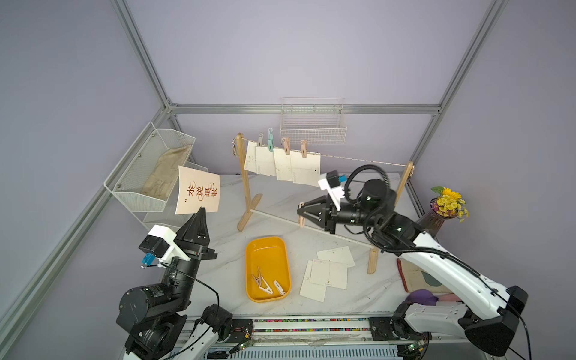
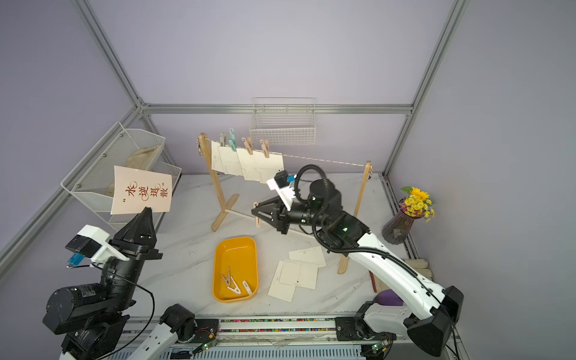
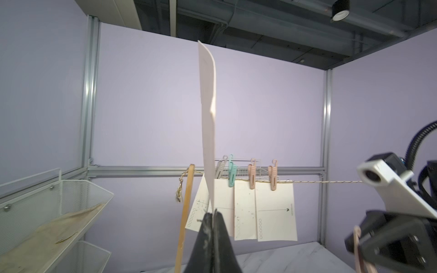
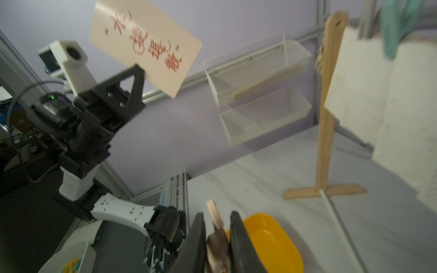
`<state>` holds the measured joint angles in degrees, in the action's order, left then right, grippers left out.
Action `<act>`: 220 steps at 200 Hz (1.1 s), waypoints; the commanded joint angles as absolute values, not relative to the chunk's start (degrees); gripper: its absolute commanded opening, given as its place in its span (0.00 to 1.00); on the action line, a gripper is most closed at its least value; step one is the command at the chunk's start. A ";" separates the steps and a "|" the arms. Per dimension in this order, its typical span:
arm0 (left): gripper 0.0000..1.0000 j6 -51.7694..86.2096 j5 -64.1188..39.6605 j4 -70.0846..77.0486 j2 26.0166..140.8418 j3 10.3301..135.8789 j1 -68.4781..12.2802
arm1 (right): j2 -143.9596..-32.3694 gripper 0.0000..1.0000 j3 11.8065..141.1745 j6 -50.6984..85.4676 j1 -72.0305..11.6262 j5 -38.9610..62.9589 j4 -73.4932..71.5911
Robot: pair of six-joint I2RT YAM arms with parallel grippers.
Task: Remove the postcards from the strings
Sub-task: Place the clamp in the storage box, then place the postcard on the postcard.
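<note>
In both top views the left hand [image 1: 202, 212] pinches a cream postcard [image 1: 198, 190] with red characters; the left wrist view shows it edge-on. The right hand [image 1: 300, 213] pinches a peg [image 4: 214, 212]. Four postcards [image 1: 282, 163] hang on the string [image 1: 358, 158]; three loose cards [image 1: 328, 274] lie on the worktop [image 1: 227, 274].

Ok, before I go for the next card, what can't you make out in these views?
Print on the hanging postcards: too small in both top views, blurred in the right wrist view.
Leftmost hanging postcard: partly covered by the lettered card in the left gripper, left wrist view.
Peg in the right gripper: blurred, lower end hidden between fingers, right wrist view.
Purple object: mostly behind the right arm, both top views.
</note>
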<state>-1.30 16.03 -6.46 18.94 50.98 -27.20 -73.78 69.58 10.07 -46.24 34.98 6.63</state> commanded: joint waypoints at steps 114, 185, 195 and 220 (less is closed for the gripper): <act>0.00 -1.14 13.93 -13.28 23.25 52.28 -27.42 | -85.20 0.73 61.53 11.18 -54.90 15.91 1.32; 0.00 11.08 -31.08 -17.88 38.42 55.49 -28.47 | -59.32 0.78 52.13 26.38 -42.84 -9.00 8.43; 0.00 12.70 -33.10 -17.85 40.09 54.14 -30.41 | -57.53 0.78 52.23 27.43 -42.40 -12.34 11.05; 0.00 15.54 -28.46 -19.49 43.66 51.27 -39.55 | -54.89 0.78 53.09 28.96 -42.28 -19.42 16.15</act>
<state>10.15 -23.40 -18.37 41.89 53.52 -33.12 -56.05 53.32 24.80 -42.48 -9.06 8.45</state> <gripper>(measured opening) 0.047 0.783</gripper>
